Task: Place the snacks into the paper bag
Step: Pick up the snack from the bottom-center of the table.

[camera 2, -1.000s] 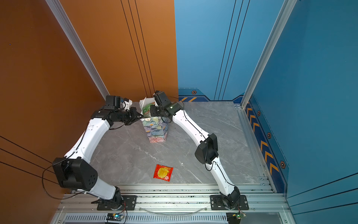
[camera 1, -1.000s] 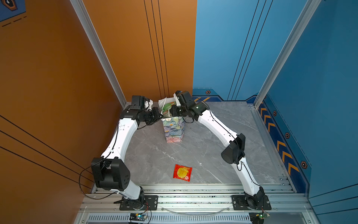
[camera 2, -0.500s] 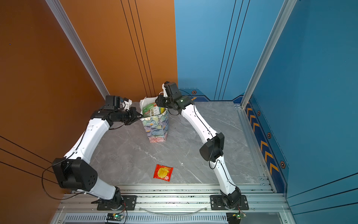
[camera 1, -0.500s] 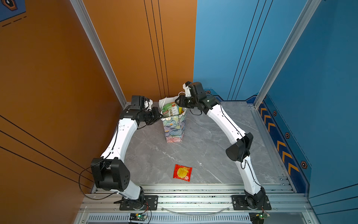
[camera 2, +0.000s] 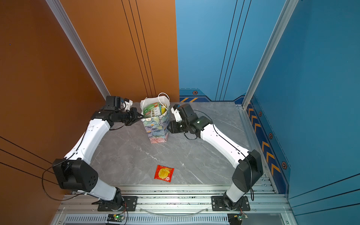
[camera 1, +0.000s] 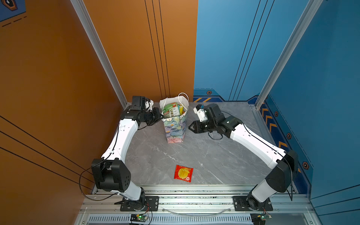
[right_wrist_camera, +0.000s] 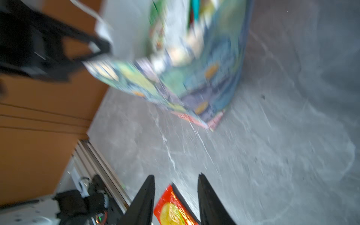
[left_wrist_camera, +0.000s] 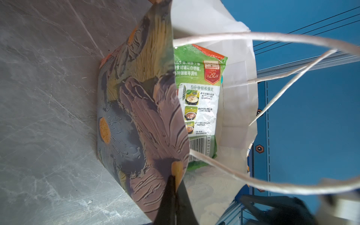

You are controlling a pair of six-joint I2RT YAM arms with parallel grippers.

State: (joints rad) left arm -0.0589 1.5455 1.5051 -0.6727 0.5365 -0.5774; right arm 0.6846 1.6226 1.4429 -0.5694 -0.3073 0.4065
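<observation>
The floral paper bag (camera 1: 175, 126) (camera 2: 156, 126) stands upright at the back middle of the grey table. Snacks fill it, topped by a green pouch (camera 1: 171, 110) (left_wrist_camera: 200, 93). My left gripper (camera 1: 160, 116) (left_wrist_camera: 175, 181) is shut on the bag's left rim, pinching the printed wall (left_wrist_camera: 140, 109). Beside the bag's right wall, apart from it, my right gripper (camera 1: 191, 128) (right_wrist_camera: 175, 175) is open and holds nothing. A red-yellow sachet (camera 1: 183, 173) (camera 2: 164, 173) lies flat near the table's front edge. The blurred right wrist view shows the sachet (right_wrist_camera: 171, 210) between the fingers, far below them.
White cord handles (camera 1: 183, 96) (left_wrist_camera: 292, 39) stick up from the bag's mouth. An aluminium rail (camera 1: 194, 192) runs along the table's front edge. Orange and blue walls close in the back and sides.
My right gripper has pulled away from above the bag's mouth, swung right and down beside the bag, and its jaws have widened. The left gripper has kept its hold on the rim.
</observation>
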